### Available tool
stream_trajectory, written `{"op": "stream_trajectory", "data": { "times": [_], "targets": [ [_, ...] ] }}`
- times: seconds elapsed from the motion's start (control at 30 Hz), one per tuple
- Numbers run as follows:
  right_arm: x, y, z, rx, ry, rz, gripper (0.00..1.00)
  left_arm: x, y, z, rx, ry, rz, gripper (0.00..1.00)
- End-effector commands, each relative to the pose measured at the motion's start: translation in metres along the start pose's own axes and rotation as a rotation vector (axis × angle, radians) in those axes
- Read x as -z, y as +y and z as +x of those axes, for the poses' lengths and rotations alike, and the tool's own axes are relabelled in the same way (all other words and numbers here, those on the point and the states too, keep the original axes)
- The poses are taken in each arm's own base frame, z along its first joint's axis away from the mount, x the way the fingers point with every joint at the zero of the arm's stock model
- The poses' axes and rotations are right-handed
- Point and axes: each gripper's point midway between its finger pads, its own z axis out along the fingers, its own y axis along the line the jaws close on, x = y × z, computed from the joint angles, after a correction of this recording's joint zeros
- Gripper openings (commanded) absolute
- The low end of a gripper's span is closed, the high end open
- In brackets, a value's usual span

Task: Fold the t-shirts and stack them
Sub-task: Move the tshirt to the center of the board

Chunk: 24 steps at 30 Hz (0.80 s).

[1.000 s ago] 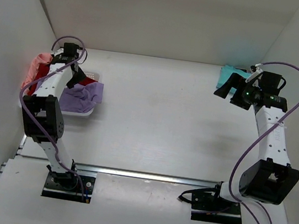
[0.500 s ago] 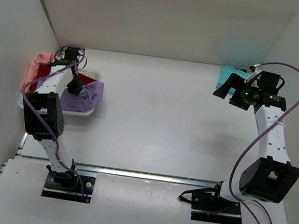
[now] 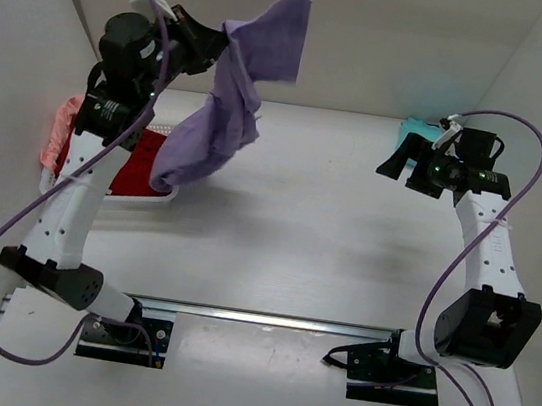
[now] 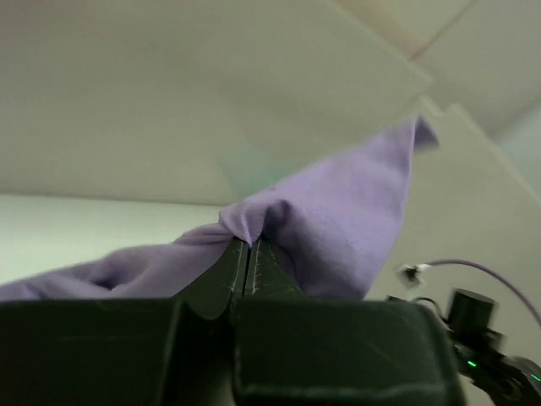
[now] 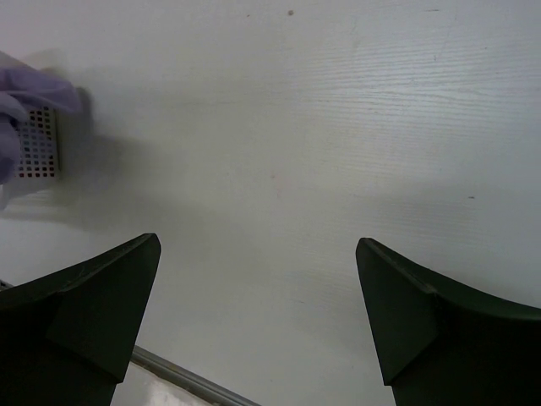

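The left gripper (image 3: 215, 46) had its jaws clamped on the lavender shirt (image 3: 216, 125), high over the far left of the table (image 3: 308, 228). The right gripper (image 3: 395, 162) had its jaws apart. Lowering the shirt slowly mid-table would likely leave it crumpled.

Overhead I get bright, even light from above with only soft shadows on the white table (image 3: 299, 217), though the top corner of the lavender t-shirt (image 3: 226, 106) smears with motion blur. My left wrist view is dim and soft, the left gripper (image 4: 248, 249) nearly black; the right gripper (image 5: 256, 239) is a dark silhouette over sharply focused table grain.
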Motion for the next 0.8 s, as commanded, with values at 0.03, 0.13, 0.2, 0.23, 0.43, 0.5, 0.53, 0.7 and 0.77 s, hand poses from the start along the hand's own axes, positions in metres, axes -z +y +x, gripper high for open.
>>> {"op": "stream_trajectory", "data": {
  "times": [0.03, 0.13, 0.2, 0.23, 0.43, 0.5, 0.53, 0.7, 0.77],
  "targets": [
    [0.019, -0.001, -0.011, 0.01, -0.08, 0.026, 0.99, 0.006, -0.048, 0.015, 0.054, 0.081, 0.327, 0.0],
    [0.023, -0.001, -0.007, 0.024, -0.083, 0.033, 0.98, 0.006, -0.056, 0.034, 0.108, 0.192, 0.424, 0.0],
    [0.022, -0.004, -0.001, 0.009, -0.074, 0.038, 0.99, 0.007, -0.061, 0.063, 0.182, 0.322, 0.517, 0.0],
    [0.024, -0.004, 0.0, 0.009, -0.077, 0.035, 0.98, 0.009, -0.065, 0.072, 0.196, 0.372, 0.549, 0.0],
    [0.029, -0.002, 0.009, 0.008, -0.095, 0.018, 1.0, 0.013, -0.122, 0.103, 0.224, 0.565, 0.796, 0.0],
    [0.026, 0.005, 0.012, 0.025, -0.088, -0.007, 0.99, 0.014, -0.139, 0.109, 0.288, 0.619, 0.896, 0.0],
    [0.029, 0.008, 0.014, 0.036, -0.087, -0.031, 0.99, 0.018, -0.144, 0.108, 0.283, 0.625, 0.958, 0.0],
    [0.014, 0.064, 0.019, 0.185, -0.123, -0.235, 0.98, 0.008, -0.149, 0.108, 0.329, 0.621, 0.947, 0.0],
    [0.005, 0.087, 0.034, 0.221, -0.159, -0.328, 0.95, 0.003, -0.142, 0.106, 0.338, 0.604, 0.916, 0.0]
  ]
}}
